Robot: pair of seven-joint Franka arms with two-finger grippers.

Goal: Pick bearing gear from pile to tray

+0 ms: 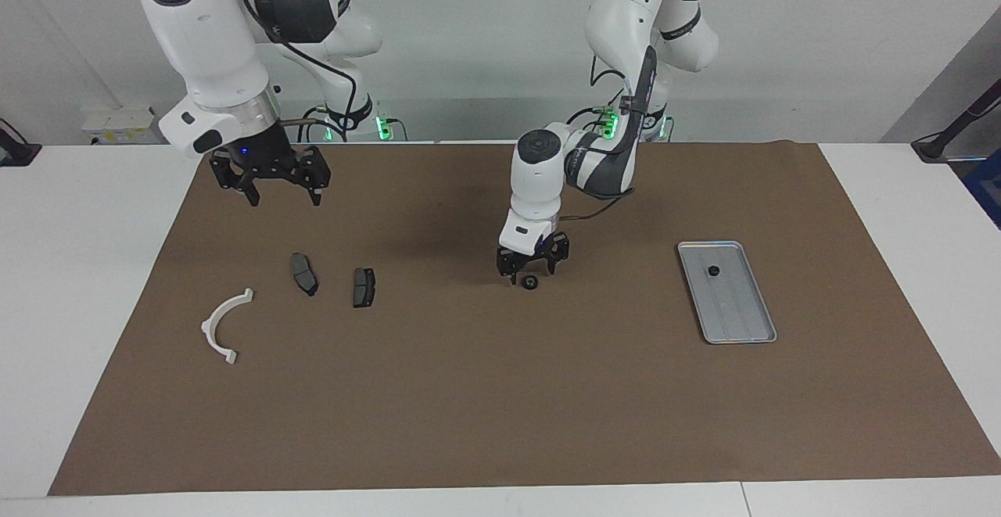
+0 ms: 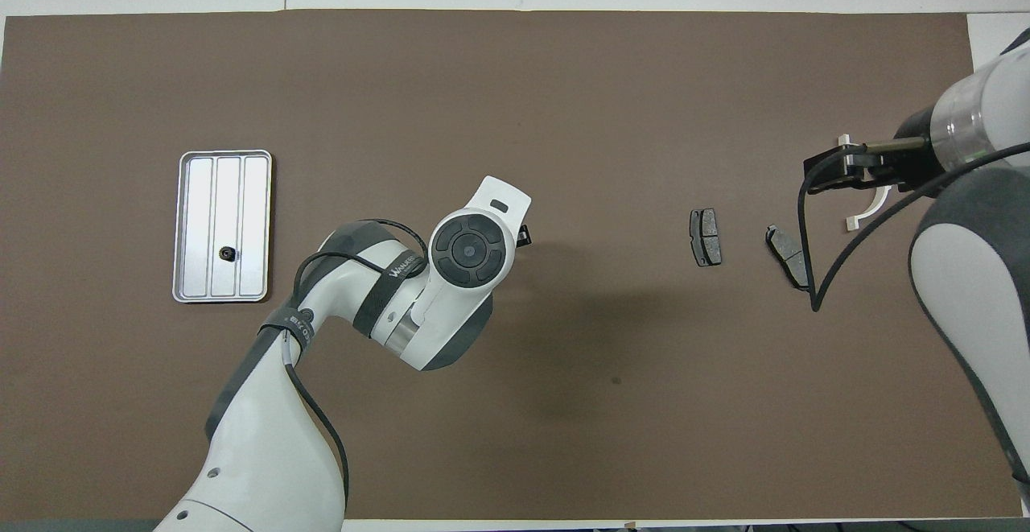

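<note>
Left gripper (image 1: pixel 531 268) fingers (image 1: pixel 505 267) spread, tips low at the brown mat (image 1: pixel 500 392), straddling a small black round bearing gear (image 1: pixel 529 282) that sits on the mat just at the tips; contact looks absent, but hard to be sure. Only the facing view shows this: from overhead the left arm's wrist covers the gear and most of the gripper. A second black round piece (image 1: pixel 713 271) (image 2: pixel 228 254) lies in the silver tray (image 1: pixel 743 329) (image 2: pixel 189 226), toward the left arm's end. Right gripper (image 1: pixel 270 177) (image 2: pixel 837 170) fingers also spread, empty, moving up over the mat above the pile area. Two dark brake pads (image 1: pixel 303 273) (image 2: pixel 706 237) lie side by side; the white half-ring bracket (image 1: pixel 223 325) (image 2: pixel 869 206) is fully visible in the facing view, mostly hidden under the right gripper overhead.
</note>
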